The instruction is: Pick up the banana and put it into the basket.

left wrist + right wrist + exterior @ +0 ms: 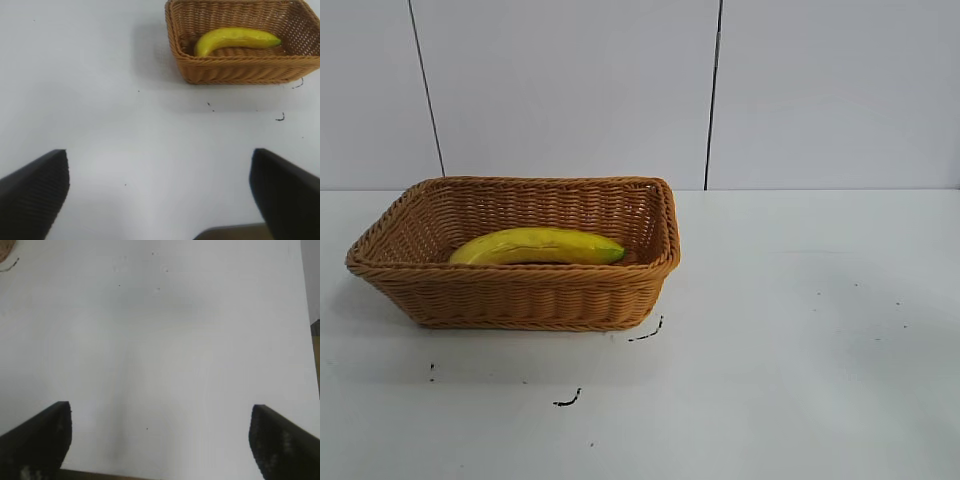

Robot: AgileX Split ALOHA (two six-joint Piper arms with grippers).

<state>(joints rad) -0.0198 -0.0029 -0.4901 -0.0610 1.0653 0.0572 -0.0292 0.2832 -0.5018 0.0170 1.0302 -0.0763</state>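
The long, curved, bright yellow banana (537, 246) with a greenish tip already lies inside the rectangular tan-orange woven wicker basket (520, 295), resting along its floor. By the look of it the task is finished, with nothing left but staying clear.

The left end effector (159, 192) hangs over bare white bench (800, 340), fingers spread wide and holding nothing; the basket sits well ahead of it and off to one side. The right end effector (160, 437) is likewise wide open and empty, with only a sliver of the basket's rim far ahead at its view's corner.
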